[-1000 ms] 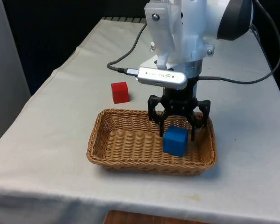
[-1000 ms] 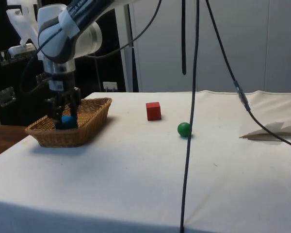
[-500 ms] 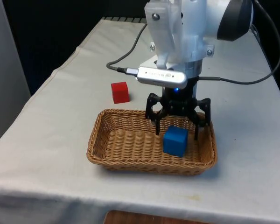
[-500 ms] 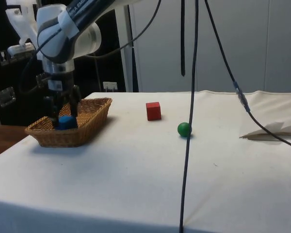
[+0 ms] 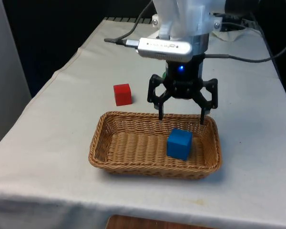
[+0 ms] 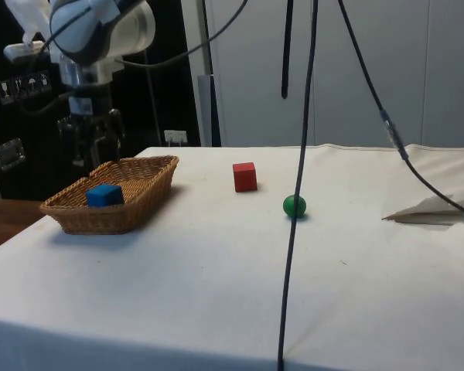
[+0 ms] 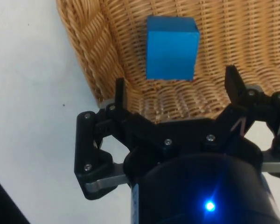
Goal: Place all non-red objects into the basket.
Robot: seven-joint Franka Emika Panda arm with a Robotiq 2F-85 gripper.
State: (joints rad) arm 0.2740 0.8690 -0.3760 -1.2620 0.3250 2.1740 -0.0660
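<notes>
A blue cube (image 5: 179,143) (image 6: 104,195) (image 7: 171,47) lies inside the wicker basket (image 5: 115,159) (image 6: 136,202) (image 7: 88,60), towards the front view's right. My gripper (image 5: 182,119) (image 6: 91,158) (image 7: 175,88) hangs open just above the basket's far rim, clear of the cube, with nothing between its fingers. A red cube (image 5: 122,94) (image 6: 244,176) sits on the cloth behind the basket. A green ball (image 6: 294,205) rests on the cloth farther along the table in the side view.
A black cable (image 6: 298,178) hangs down across the side view. Crumpled white paper (image 6: 441,207) lies at that view's far right. Open cloth surrounds the basket on the front view's left and near edge.
The gripper has let go of the blue cube, opened wider and risen out of the basket. The cube stays where it was set down.
</notes>
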